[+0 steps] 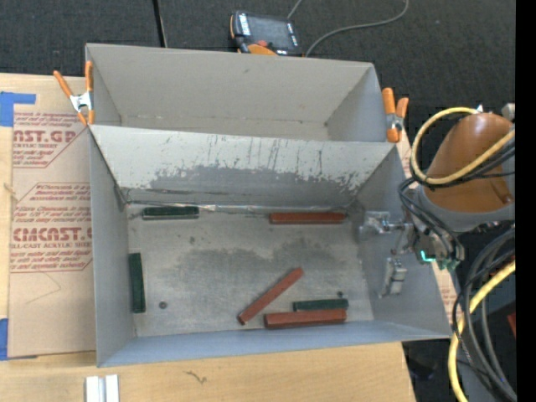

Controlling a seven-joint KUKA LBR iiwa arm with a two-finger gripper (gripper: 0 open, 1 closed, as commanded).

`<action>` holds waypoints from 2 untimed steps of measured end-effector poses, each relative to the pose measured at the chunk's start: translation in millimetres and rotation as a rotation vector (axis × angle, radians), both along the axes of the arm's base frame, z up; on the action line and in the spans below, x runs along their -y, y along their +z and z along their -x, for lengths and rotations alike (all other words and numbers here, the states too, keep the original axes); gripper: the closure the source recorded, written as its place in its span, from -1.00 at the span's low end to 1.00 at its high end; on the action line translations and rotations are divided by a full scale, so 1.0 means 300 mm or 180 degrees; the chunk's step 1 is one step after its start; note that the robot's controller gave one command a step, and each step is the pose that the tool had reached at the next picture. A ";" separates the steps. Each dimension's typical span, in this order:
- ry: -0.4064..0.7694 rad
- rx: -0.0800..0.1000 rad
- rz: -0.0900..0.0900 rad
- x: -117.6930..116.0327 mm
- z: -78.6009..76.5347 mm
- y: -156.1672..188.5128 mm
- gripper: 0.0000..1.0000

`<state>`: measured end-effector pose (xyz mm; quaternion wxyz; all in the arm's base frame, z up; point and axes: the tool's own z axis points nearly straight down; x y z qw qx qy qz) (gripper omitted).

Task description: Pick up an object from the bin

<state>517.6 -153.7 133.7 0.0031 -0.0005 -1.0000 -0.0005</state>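
My gripper (385, 250) hangs at the bin's right wall, above the floor. Its two metal fingers (391, 276) stand apart with nothing between them. At the front right of the floor, a short dark green stick (320, 305) lies flat. A red-brown stick (305, 318) rests just in front of the green one. To their left, another red-brown stick (270, 296) lies on a slant. At the foot of the back wall lies a third red-brown stick (306, 218), left of the gripper.
A dark green stick (172, 213) lies at the back left, and another dark green stick (136, 282) lies lengthwise along the left wall. The arm with its orange cover and cables sits outside the right rim.
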 end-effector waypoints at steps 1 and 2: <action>0.0434 0.0032 -0.0003 -0.201 0.101 -0.218 -1.00; 0.0431 0.0021 0.0002 -0.200 0.069 -0.213 -1.00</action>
